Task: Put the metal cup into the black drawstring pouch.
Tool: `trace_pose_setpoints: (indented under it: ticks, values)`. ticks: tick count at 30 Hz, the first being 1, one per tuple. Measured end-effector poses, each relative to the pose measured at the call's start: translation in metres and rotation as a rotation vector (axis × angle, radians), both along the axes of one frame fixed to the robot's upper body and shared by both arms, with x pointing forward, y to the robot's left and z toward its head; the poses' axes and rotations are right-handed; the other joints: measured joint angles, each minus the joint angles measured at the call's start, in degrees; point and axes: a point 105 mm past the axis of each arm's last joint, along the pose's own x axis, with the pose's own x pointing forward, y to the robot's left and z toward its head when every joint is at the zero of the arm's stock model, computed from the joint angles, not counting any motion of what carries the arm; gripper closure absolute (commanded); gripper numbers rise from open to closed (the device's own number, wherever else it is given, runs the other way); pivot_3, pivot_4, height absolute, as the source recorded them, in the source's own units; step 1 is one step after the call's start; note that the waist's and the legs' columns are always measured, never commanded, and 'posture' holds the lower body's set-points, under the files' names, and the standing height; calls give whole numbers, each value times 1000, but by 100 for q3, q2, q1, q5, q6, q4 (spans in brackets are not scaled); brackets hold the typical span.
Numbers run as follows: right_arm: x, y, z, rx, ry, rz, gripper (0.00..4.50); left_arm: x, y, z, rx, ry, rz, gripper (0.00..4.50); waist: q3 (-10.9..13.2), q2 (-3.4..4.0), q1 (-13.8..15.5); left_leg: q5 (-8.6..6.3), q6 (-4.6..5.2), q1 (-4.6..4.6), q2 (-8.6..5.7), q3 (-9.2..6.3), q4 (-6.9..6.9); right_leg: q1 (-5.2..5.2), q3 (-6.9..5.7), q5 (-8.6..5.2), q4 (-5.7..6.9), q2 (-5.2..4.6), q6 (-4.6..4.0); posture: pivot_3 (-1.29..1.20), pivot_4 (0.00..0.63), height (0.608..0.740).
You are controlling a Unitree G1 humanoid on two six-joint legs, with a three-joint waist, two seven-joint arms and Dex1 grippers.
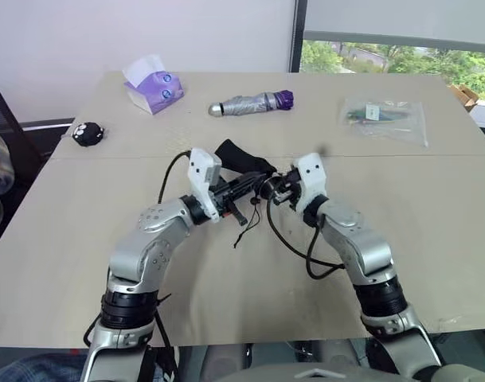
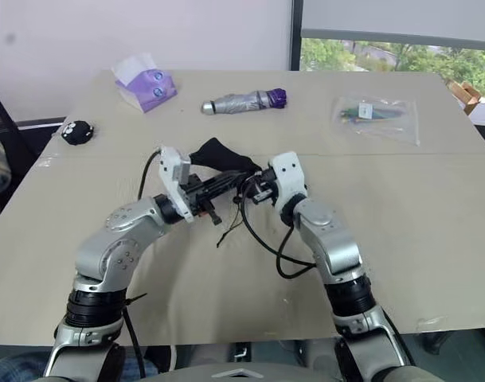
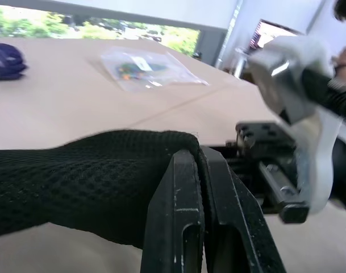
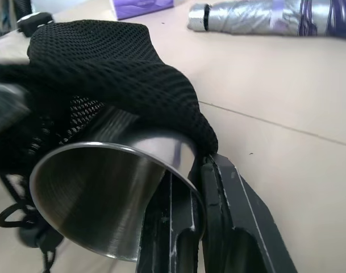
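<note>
Now, pouch: we see the black drawstring pouch point(image 1: 244, 165) held up off the table between our two grippers, just above the middle of the head-camera frame; its mesh fabric drapes toward the upper left and thin cords dangle beneath it.
Cup: the metal cup point(image 4: 113, 193) lies on its side, its closed end tucked under the pouch fabric and its open rim still outside, facing the right wrist camera.
Left gripper: our left gripper point(image 3: 200, 216) has its fingers pressed together on a fold of the pouch.
Right gripper: our right gripper point(image 4: 200, 227) is closed narrowly; its fingers pinch the cup's rim together with the pouch edge, as far as we can tell.
Gripper relation: both grippers meet at centre frame, tips almost touching, the pouch between them.
Table: the beige table point(image 1: 433, 223) has a seam running across it behind the grippers.
Umbrella: a folded silver-grey umbrella point(image 1: 250, 103) with a purple end lies in the upper centre.
Tissue pack: a purple tissue pack point(image 1: 153, 86) sits at the upper left.
Round object: a small black white-dotted object point(image 1: 88, 134) rests near the left edge.
Plastic bag: a clear plastic bag point(image 1: 384, 118) with small items lies at the upper right.
</note>
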Motion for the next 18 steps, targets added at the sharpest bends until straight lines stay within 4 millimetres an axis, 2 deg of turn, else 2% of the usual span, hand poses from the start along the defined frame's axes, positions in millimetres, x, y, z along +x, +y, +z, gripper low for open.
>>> trace_pose_setpoints:
  ticks: [7, 12, 18]
  values:
    - [12, 4, 11, 137, 77, -50, 4438, 2, 1, 2, -7, -3, 23, 4500, 0, 0, -2, 0, -1, -20, 0, -9, 0, -10, -9, 1, -3, -2, 1, 0, 150, 740]
    - [17, -13, 12, 325, 185, -88, 4438, 0, -1, -1, -11, 4, 29, 4500, 0, 1, 4, 1, -1, -52, 0, -32, 6, -29, -34, 2, -5, -7, 0, 0, 150, 740]
    - [15, -14, 10, 413, 275, -98, 4438, 0, -1, 0, -12, 1, 28, 4500, 1, 2, -6, 1, -1, -55, -2, -34, 5, -33, -37, 2, -4, -5, 1, 0, 150, 740]
